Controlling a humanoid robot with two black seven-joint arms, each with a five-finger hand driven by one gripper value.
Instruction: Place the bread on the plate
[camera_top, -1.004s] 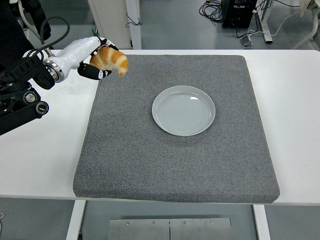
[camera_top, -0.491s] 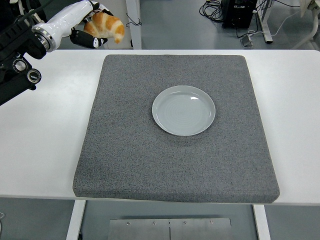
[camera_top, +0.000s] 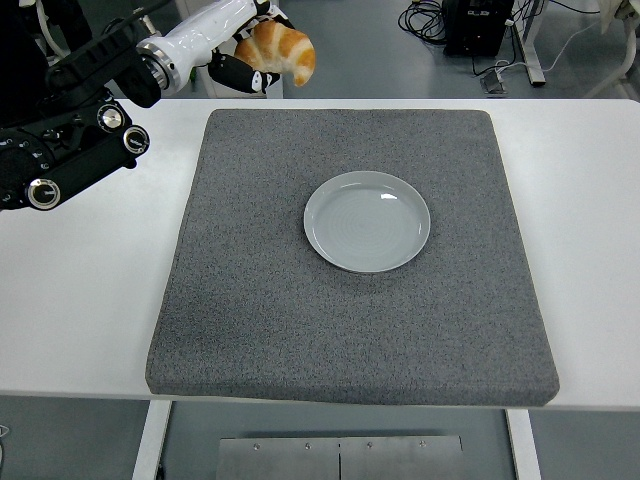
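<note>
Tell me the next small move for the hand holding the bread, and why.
Probably carry the bread right and toward the table's near edge, over the plate, before lowering. The left hand grips it high beyond the mat's far-left corner, and the plate is empty.

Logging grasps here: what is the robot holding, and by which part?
The left hand holds the croissant by its left end; the right end sticks out free.

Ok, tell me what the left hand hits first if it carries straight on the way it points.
Probably nothing: the left hand, holding the croissant, points right along the table's far edge, high above the mat. Depth is uncertain.
</note>
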